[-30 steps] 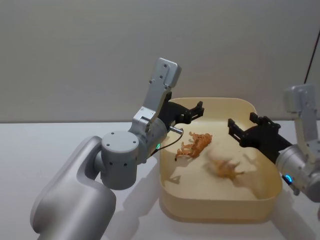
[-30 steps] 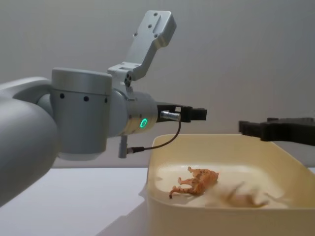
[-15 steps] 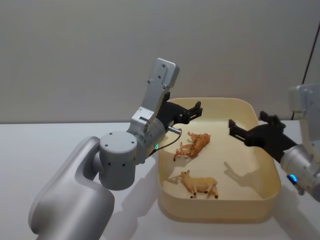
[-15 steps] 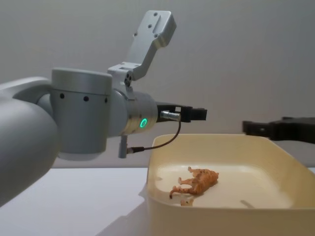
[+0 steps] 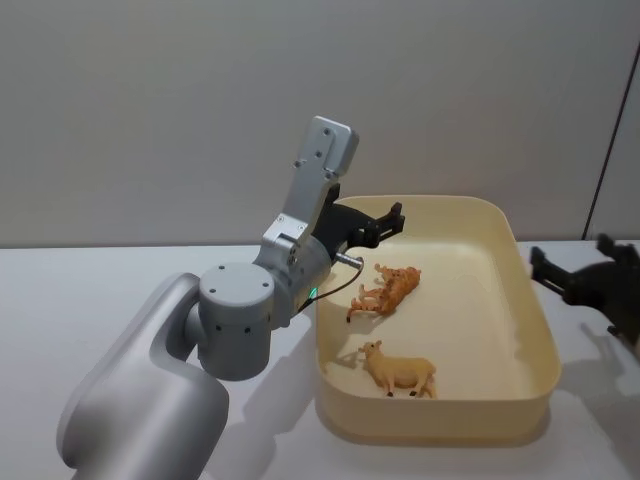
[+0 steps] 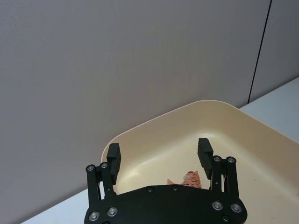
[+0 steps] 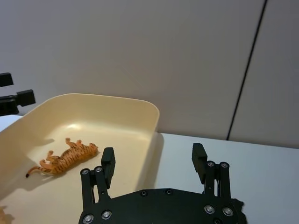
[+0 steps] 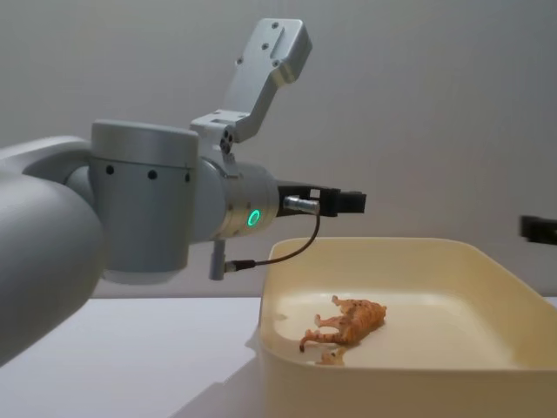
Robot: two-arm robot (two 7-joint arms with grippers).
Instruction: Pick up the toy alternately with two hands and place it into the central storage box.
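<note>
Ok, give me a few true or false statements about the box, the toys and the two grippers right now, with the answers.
1. The striped tiger and the tan animal both lie in the storage box. True.
2. The right gripper holds the tan animal. False: it is open and empty, off to the right of the box.
3. The left gripper is open, above the box's far left corner. True.
4. The striped tiger stands upright on its legs. False: it lies on its side.
</note>
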